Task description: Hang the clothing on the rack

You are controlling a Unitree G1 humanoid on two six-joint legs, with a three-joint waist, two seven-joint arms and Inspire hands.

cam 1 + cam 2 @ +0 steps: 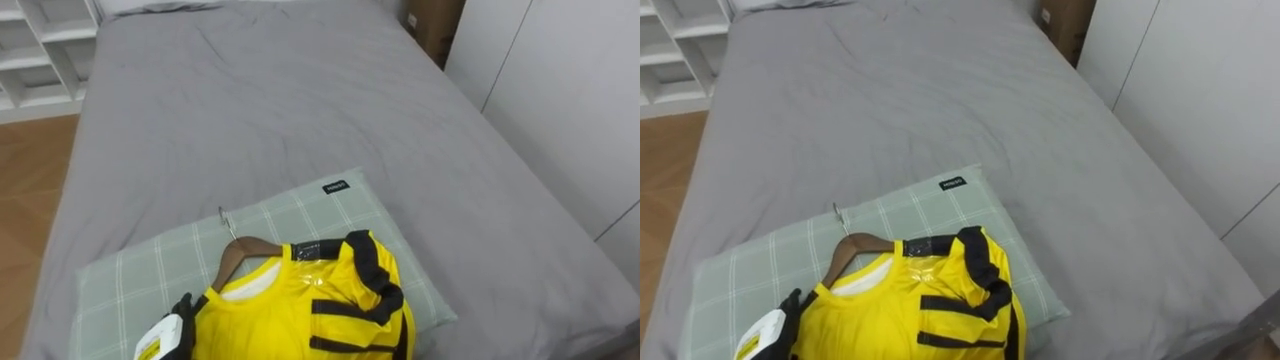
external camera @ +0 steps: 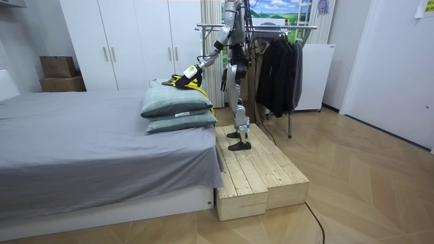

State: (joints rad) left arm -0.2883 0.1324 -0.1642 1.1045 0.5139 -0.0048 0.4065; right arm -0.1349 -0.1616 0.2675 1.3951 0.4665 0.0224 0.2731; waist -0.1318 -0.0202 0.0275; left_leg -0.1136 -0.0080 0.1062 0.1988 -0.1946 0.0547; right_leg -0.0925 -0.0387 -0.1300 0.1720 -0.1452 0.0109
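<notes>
The left robot hand (image 1: 172,322) lies on the yellow shirt (image 1: 300,310), arm outstretched; grip cannot be told.

Head stereo pair close above the left hand (image 1: 178,314); room camera well off to its side.

The hand is looked down on from the robot's head by both eye views, set just apart, and is placed at their lower left edge, with the pillow (image 1: 330,215) under it and the bed (image 1: 250,100) stretched away beyond it. In the room view, taken level from well off, the hand is seen side-on. The hand, pillow and bed are shared by all views.
</notes>
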